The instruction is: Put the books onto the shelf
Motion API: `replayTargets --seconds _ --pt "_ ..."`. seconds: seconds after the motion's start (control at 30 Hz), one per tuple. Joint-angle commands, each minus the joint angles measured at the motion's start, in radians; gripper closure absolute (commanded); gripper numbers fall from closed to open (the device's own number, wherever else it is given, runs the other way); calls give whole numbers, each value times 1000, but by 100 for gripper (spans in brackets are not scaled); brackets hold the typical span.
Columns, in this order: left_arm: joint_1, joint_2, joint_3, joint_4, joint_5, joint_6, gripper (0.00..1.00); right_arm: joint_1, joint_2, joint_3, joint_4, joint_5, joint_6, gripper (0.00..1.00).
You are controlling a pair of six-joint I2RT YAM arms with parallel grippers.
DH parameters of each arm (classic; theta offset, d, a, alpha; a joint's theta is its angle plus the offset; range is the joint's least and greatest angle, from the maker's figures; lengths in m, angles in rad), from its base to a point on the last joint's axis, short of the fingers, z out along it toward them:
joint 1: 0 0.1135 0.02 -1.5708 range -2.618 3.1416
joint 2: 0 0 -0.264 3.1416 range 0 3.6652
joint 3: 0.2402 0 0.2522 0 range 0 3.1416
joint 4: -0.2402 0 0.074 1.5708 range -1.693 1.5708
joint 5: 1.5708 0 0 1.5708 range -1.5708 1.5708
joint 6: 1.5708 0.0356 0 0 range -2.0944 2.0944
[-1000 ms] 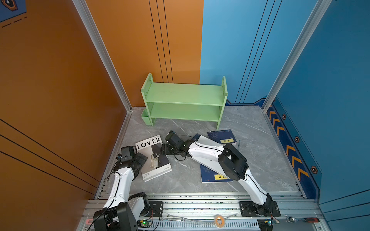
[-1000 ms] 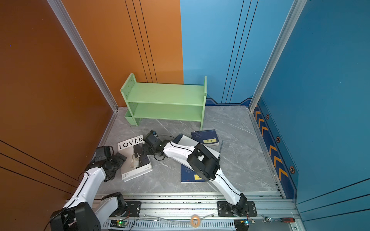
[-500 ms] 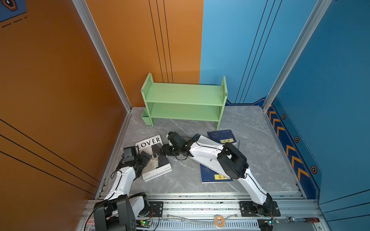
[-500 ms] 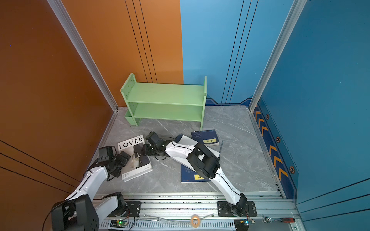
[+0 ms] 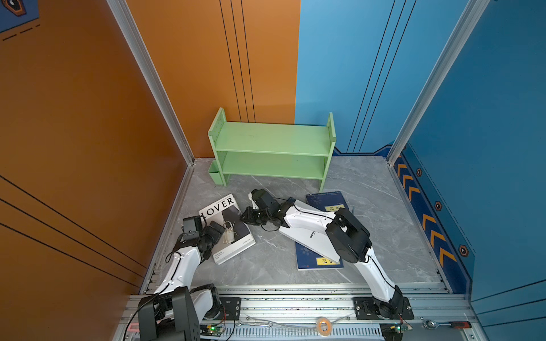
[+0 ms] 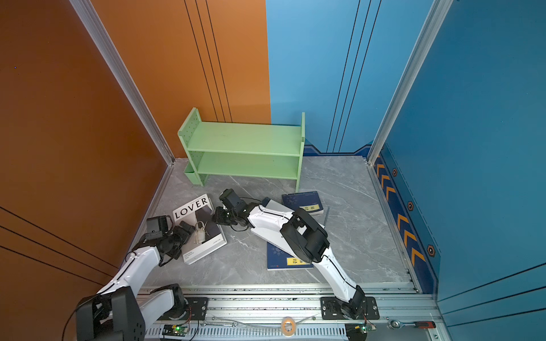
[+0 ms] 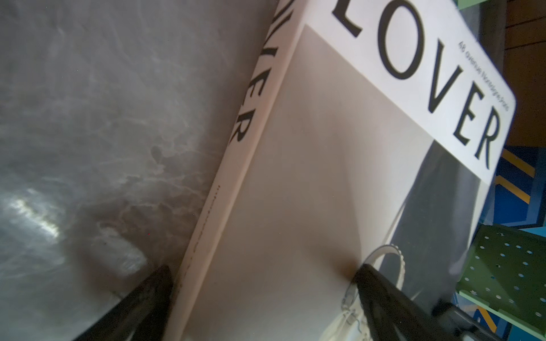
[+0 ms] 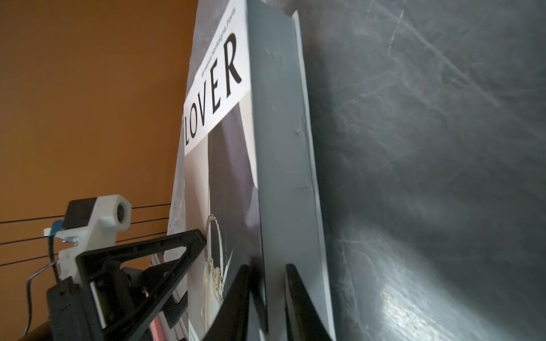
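one lover book [image 5: 220, 205] lies flat near left on the table [image 5: 266, 251], well short of the far green shelf [image 5: 271, 138]. left gripper [image 7: 264, 270] is spread wide astride its spine edge. right gripper [image 8: 266, 265] has jaws close together at the right page edge, can't tell if pinching. book looks stiff, heavyish, with a glossy cover that's likely slippery. best to clamp across the full thickness, not the cover.

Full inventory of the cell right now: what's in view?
shelf: 1, green, back, bare
bin: 1, green, by shelf's left leg
LOVER book: 1, white and grey, flat, front left
blue books: 2 seen, one by shelf's right leg, one under right arm
tape roll: 1, tan, front rail
tool: 1, red handle, front rail
table: 1, grey marble
left hand: black, open astride LOVER book's spine
right hand: black, at that book's far edge, grip unclear
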Motion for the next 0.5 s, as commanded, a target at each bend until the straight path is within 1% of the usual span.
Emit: replayTargets --seconds 0.0,0.13,0.3,0.37,0.43,0.47 --pt "-18 22 -9 119 118 -22 2 30 -81 -2 -15 -56 -19 85" --pt "-33 33 3 142 137 -29 2 38 -105 4 -91 -2 -70 91" --pt "-64 52 23 194 184 -47 2 50 -111 39 -162 25 -113 100" --pt "-82 64 39 200 199 -46 2 54 -116 55 -204 50 -142 100" --pt "-99 75 53 199 207 -46 2 55 -131 90 -262 106 -181 100" --pt "-109 79 57 195 193 -55 2 56 -143 96 -291 136 -205 100"
